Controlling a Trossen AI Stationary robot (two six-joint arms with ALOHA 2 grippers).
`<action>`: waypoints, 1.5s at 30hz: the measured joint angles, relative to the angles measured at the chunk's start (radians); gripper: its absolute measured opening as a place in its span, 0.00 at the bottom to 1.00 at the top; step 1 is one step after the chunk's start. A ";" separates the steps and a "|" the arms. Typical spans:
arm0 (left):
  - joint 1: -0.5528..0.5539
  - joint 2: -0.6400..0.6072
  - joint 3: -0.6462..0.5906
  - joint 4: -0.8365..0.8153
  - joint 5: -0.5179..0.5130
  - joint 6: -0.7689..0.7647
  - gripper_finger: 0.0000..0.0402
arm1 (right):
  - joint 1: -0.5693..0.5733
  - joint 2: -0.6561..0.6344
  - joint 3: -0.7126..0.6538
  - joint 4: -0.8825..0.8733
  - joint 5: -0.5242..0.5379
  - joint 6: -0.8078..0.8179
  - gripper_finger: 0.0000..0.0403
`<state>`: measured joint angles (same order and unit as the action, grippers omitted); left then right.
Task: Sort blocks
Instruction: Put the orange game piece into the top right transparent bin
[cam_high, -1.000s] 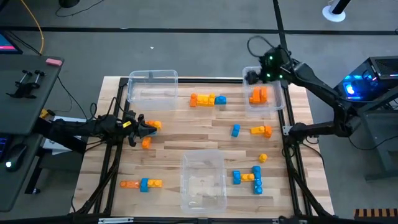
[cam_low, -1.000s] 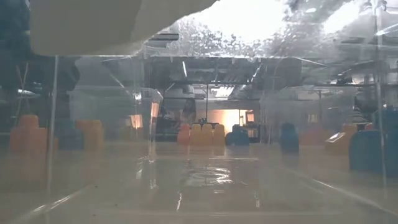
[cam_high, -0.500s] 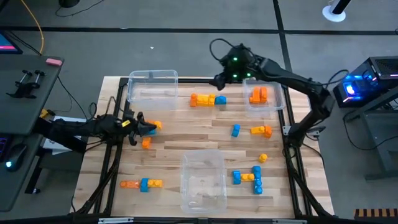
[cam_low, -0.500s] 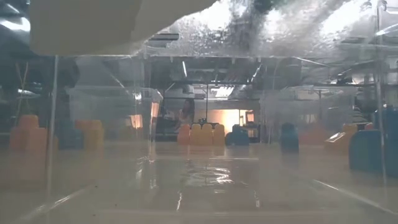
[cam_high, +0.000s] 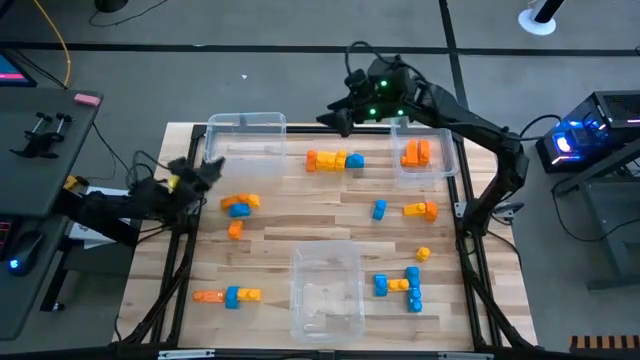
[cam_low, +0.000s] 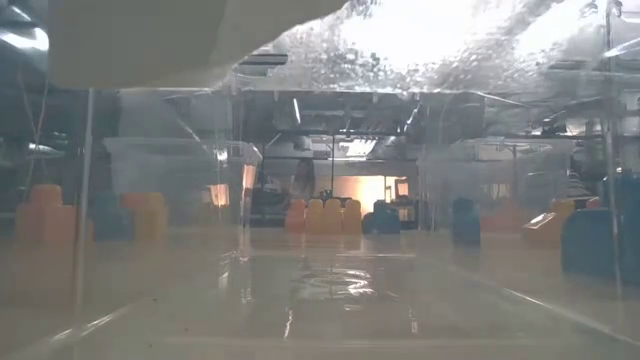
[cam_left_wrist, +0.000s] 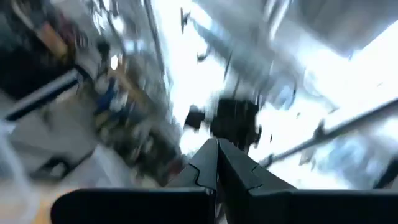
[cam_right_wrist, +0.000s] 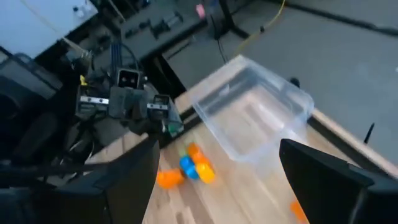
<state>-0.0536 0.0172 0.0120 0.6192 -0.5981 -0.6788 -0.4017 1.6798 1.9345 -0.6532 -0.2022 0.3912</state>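
Note:
Blue, orange and yellow bricks lie scattered on the wooden table (cam_high: 300, 215). A blue-and-orange piece (cam_high: 238, 205) and a small orange brick (cam_high: 235, 229) rest near the left edge. An orange-yellow-blue row (cam_high: 335, 160) lies near the far edge, and orange bricks (cam_high: 416, 153) sit in the far right bin (cam_high: 447, 160). My left gripper (cam_high: 207, 170) is shut, raised and apart from the blue-and-orange piece. My right gripper (cam_high: 335, 118) hovers open over the far edge, between the two far bins. Its wrist view shows the blue-and-orange piece (cam_right_wrist: 189, 167) and the far left bin (cam_right_wrist: 255, 115).
Three clear bins stand on the table: far left (cam_high: 245, 140), far right, and near middle (cam_high: 326, 290). More bricks lie right of centre (cam_high: 379, 209) (cam_high: 421, 210), in a near right cluster (cam_high: 400, 285), and in a row near left (cam_high: 227, 296).
My left gripper has drawn back from the blue-and-orange piece toward the table's far left and tipped upward; the piece stays on the table. My right gripper has swung from over the far right bin toward the left along the far edge.

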 joint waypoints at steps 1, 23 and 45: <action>0.007 0.017 0.002 0.055 -0.012 0.000 0.00 | 0.007 0.000 0.015 0.001 0.013 -0.001 0.82; -0.147 0.996 0.900 -1.793 0.572 -0.295 0.46 | 0.003 0.000 0.070 -0.231 0.047 -0.101 0.82; -0.285 1.252 0.687 -1.661 0.453 -1.100 0.57 | -0.070 0.000 0.070 -0.353 0.017 -0.222 0.82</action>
<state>-0.3382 1.2688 0.6986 -1.0414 -0.1448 -1.7786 -0.4717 1.6794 2.0041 -1.0058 -0.1850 0.1692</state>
